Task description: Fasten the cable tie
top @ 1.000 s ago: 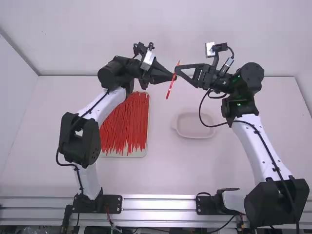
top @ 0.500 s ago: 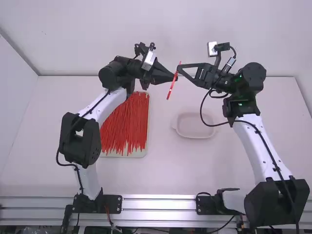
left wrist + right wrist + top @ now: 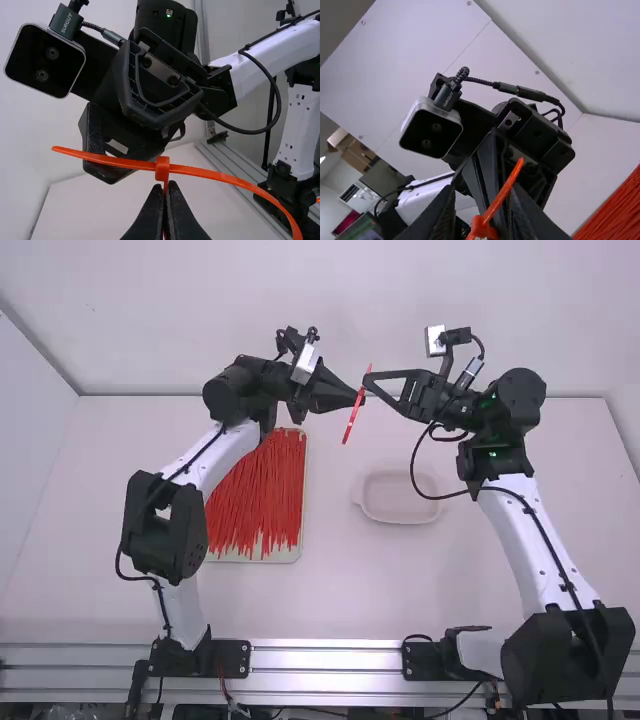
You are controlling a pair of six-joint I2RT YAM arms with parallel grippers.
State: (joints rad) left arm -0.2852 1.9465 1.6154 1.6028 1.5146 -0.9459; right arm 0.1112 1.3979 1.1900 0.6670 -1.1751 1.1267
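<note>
Overhead, tip to tip well above the table (image 3: 80,490); from the left base up through a sharply bent elbow, then forward and across toward the middle, ending in the left gripper (image 3: 164,189); clamped there, with fingers (image 3: 150,212) pressed flat together on the red cable tie (image 3: 210,176) just under its square head; from the right base up a long white link, then folded back toward the middle at the wrist, ending in the right gripper (image 3: 481,200); parted there, with fingers (image 3: 445,215) on either side of the strap and a gap on each side, not visibly pressing on it. Seen from the high view, held in the air between the two tips, with the free end hanging down and slightly to the left; resting on nothing. Looks threaded already in the left wrist view, with the strap running out of both sides of the head: the short pointed end across the front of the right gripper, the long end curving away and down. Below on the table, under the left forearm, a heap of loose red ties (image 3: 262,490) on a pale tray (image 3: 250,558); to the right of that and apart from it, a shallow white dish (image 3: 400,518).
</note>
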